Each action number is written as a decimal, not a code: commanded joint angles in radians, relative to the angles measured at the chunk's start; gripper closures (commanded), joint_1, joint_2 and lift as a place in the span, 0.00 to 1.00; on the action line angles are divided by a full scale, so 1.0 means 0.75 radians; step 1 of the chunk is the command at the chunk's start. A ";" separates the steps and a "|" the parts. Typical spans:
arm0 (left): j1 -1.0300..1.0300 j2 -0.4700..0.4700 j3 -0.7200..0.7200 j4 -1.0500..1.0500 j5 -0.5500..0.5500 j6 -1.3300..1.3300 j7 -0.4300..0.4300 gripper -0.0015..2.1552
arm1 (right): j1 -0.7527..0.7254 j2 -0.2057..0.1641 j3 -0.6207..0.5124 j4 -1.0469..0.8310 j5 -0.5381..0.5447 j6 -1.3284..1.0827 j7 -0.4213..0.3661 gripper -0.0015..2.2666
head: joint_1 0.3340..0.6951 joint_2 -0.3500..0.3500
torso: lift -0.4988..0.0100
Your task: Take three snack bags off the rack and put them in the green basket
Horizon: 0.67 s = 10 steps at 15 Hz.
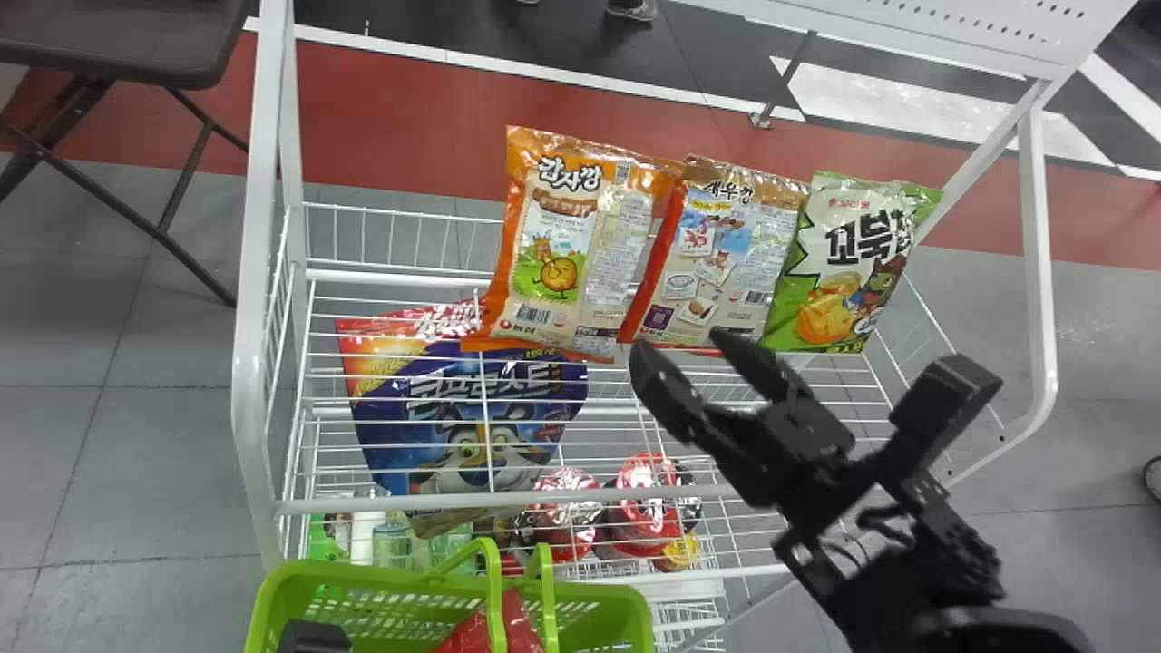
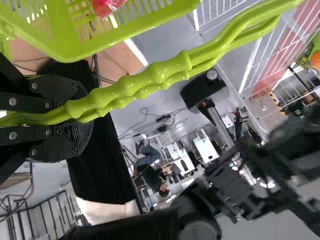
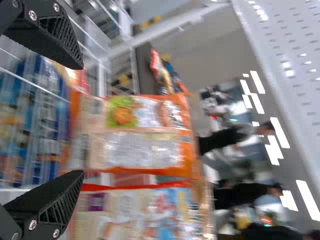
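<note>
Holding the right tool (image 1: 686, 351) open, fingers spread well apart and gripping nothing, near the lower edges of the orange snack bag (image 1: 567, 245) and the red-and-brown snack bag (image 1: 726, 258). Clamping the left tool (image 2: 80, 116) closed around the handles (image 1: 494, 599) of the green basket (image 1: 272, 599), just in front of the white wire rack (image 1: 257, 435). Finding three snack bags side by side up on the rack: orange at the left, red-and-brown in the middle, then the green-and-white snack bag (image 1: 839, 263) at the right. Noting a red packet (image 1: 467, 637) inside the basket, partly behind the handles. Seeing lower in the rack, behind the wires, a blue cereal bag (image 1: 481, 426) below the orange one, and beneath that, round red packs (image 1: 562, 515) near some clear bottles (image 1: 392, 546), close to the basket
</note>
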 commanded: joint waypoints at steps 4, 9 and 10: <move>-0.007 0.002 -0.009 0.000 -0.002 0.061 0.000 0.68 | -0.272 0.001 0.153 0.265 0.159 -0.173 -0.168 0.04 | 1.00 0.00 | 0.93; -0.007 0.004 -0.009 -0.002 -0.002 0.061 -0.002 0.68 | -0.430 0.001 0.208 0.545 0.214 -0.177 -0.228 0.04 | 1.00 0.00 | 0.93; -0.007 0.004 -0.007 -0.002 0.000 0.061 -0.002 0.68 | -0.456 0.001 0.206 0.586 0.208 -0.177 -0.218 0.04 | 1.00 0.00 | 0.93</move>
